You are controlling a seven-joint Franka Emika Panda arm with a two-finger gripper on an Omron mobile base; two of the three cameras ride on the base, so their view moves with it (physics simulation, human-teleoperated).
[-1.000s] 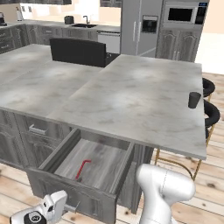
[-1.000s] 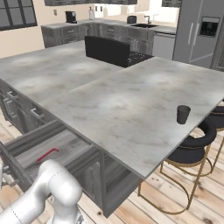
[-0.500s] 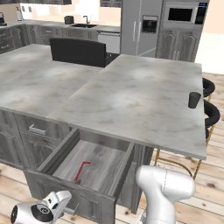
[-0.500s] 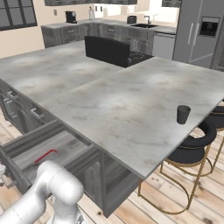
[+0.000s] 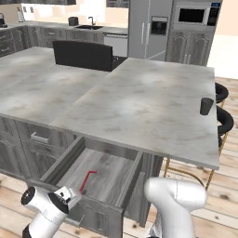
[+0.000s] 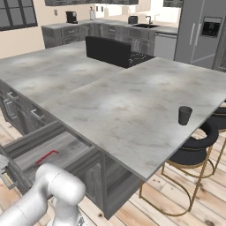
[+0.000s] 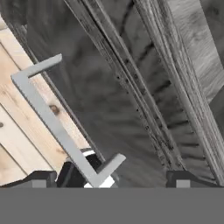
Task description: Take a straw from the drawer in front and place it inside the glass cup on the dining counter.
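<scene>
A: Starting at the left, what's down by the floor?

B: In the left base view the arm's hand hangs low in front of the pulled-out drawer (image 5: 104, 174). The gripper (image 7: 111, 177) shows in the hand view, its two dark tips standing wide apart with nothing between them, so it is open and empty. The silver bar handle (image 7: 57, 127) crosses that view just above the tips, against the drawer's dark grey front.

A: And the straw?

B: The red straw (image 5: 87, 179) lies on the drawer's grey wood-grain bottom, toward the left side, short bent end pointing right. From the right base view it (image 6: 46, 156) lies flat in the open drawer (image 6: 66, 150), apart from the walls.

A: What's further right?

B: The counter (image 5: 139, 100), a pale marble-veined slab, runs over the drawer and spreads across the middle. A black block (image 5: 83, 55) stands at its far edge.

A: The cup?

B: The dark cup (image 5: 206, 106) stands upright near the counter's right edge, well apart from the drawer. The right base view shows it (image 6: 184, 115) alone on the slab (image 6: 132, 97), with black stools (image 6: 194, 148) just beyond the edge below it.
</scene>
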